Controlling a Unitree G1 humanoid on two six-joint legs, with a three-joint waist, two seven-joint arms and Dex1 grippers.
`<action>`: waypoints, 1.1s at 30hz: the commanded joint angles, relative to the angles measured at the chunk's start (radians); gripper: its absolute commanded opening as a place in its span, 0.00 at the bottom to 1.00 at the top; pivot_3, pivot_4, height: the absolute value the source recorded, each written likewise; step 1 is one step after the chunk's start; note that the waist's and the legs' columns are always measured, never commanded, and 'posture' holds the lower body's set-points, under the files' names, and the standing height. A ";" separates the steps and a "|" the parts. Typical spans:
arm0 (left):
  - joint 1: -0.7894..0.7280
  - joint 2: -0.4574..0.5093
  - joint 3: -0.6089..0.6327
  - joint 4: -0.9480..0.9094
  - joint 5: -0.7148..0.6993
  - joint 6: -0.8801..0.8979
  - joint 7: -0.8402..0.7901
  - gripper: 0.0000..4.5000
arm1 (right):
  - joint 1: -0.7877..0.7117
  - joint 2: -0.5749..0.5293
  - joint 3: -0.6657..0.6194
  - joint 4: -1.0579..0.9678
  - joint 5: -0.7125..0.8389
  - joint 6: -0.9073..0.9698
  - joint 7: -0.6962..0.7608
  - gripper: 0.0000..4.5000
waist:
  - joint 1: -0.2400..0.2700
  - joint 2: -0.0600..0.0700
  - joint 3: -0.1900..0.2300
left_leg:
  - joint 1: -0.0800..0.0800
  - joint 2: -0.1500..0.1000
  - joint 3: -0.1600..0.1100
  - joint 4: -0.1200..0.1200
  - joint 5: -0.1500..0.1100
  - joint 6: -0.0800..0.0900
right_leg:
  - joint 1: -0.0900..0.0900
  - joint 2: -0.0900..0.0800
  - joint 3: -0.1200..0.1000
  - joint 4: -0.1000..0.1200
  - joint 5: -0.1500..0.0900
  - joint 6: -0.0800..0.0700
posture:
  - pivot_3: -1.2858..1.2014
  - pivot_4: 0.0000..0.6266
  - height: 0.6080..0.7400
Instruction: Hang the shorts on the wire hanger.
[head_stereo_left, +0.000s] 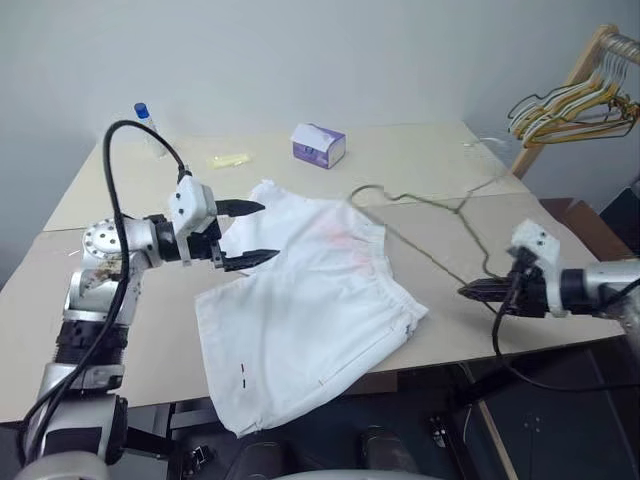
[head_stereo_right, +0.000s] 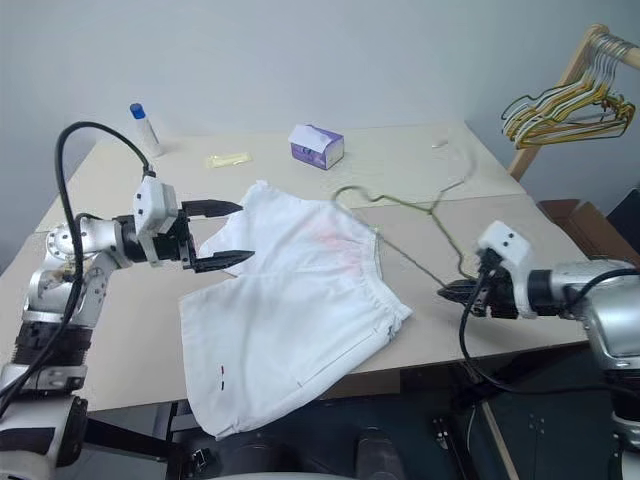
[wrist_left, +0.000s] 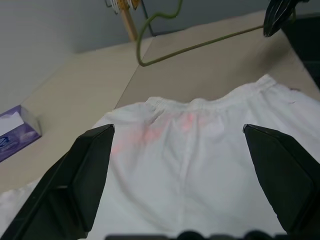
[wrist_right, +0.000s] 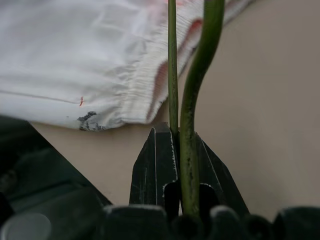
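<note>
The white shorts (head_stereo_left: 310, 300) lie flat on the table, with a faint pink patch near the waistband and one leg hanging over the front edge. My left gripper (head_stereo_left: 268, 231) hovers open over the shorts' left edge; its fingers (wrist_left: 85, 170) stand wide apart with nothing between them. The thin wire hanger (head_stereo_left: 432, 204) is held up off the table to the right of the shorts, its hook pointing away from them. My right gripper (head_stereo_left: 465, 291) is shut on the hanger's wire (wrist_right: 197, 75) at the hanger's near right corner, just right of the shorts.
A purple tissue box (head_stereo_left: 318, 145), a blue-capped bottle (head_stereo_left: 145, 120) and a small yellow packet (head_stereo_left: 230, 158) sit along the back of the table (head_stereo_left: 120, 330). A wooden rack with a bunch of hangers (head_stereo_left: 580, 95) stands at the far right, beyond the table's edge.
</note>
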 joint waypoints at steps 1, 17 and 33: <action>0.034 -0.003 0.032 -0.075 -0.022 -0.027 0.028 0.99 | 0.025 0.012 -0.028 0.054 0.056 0.124 -0.027 0.00 | 0.003 0.000 0.000 | 0.000 0.000 0.000 0.000 0.000 0.000 | 0.000 0.000 0.000 0.000 0.000 0.000 | 0.52 0.00 1.00; 0.138 0.062 0.042 -0.221 -0.086 0.084 0.032 0.99 | -0.078 0.030 0.167 0.290 0.045 0.127 0.059 0.00 | 0.006 0.001 0.000 | 0.001 -0.001 -0.001 -0.002 0.000 0.000 | 0.001 0.001 0.001 -0.001 0.000 0.000 | 0.54 0.04 1.00; 0.138 0.068 0.047 -0.219 -0.081 0.075 0.028 0.99 | -0.157 0.069 0.172 0.449 0.004 0.056 0.049 0.00 | 0.023 0.001 0.000 | 0.001 -0.001 0.000 -0.003 0.000 0.000 | 0.000 0.001 0.001 -0.001 0.000 0.000 | 0.55 0.03 1.00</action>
